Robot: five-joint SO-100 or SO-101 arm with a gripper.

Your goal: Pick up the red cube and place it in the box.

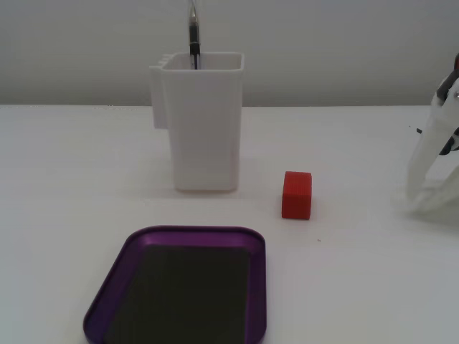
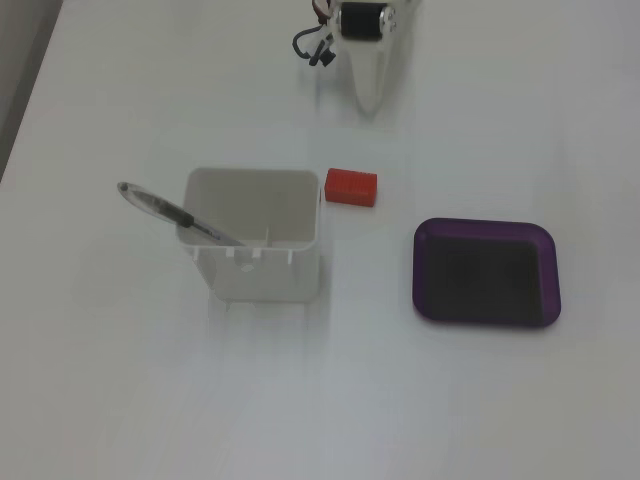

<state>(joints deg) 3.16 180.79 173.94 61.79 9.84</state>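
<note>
- In a fixed view from the front, the red cube [image 1: 297,194] stands alone on the white surface [image 1: 72,179], just beside the tall white container [image 1: 204,122] and a little beyond the far corner of the box [image 1: 258,287]. Nothing touches the cube.
- I judge that the task is at its first step: the cube is not yet picked up, and the arm [image 1: 434,158] waits at the right edge, well apart from it.
- In this view white and black parts of the arm show; I cannot tell how the fingers stand.
- The box is empty; only its dark floor shows inside the purple rim. The white container holds a pen [image 1: 193,36] that stands up above its rim.
- In a fixed view from above, the red cube [image 2: 351,186] lies near the corner of the white container [image 2: 255,240], between the arm [image 2: 365,45] at the top and the box [image 2: 548,300] lower right.
- The arm's tip points down toward the cube but is clearly apart from it. It holds nothing; how far open the fingers are, I cannot tell.
- The next move, I think, calls for a reach to the cube with care for the container wall so close beside it, then a carry to the right in this view.
- Here too the box is empty, and the pen [image 2: 175,212] leans out over the container's left rim.
</note>
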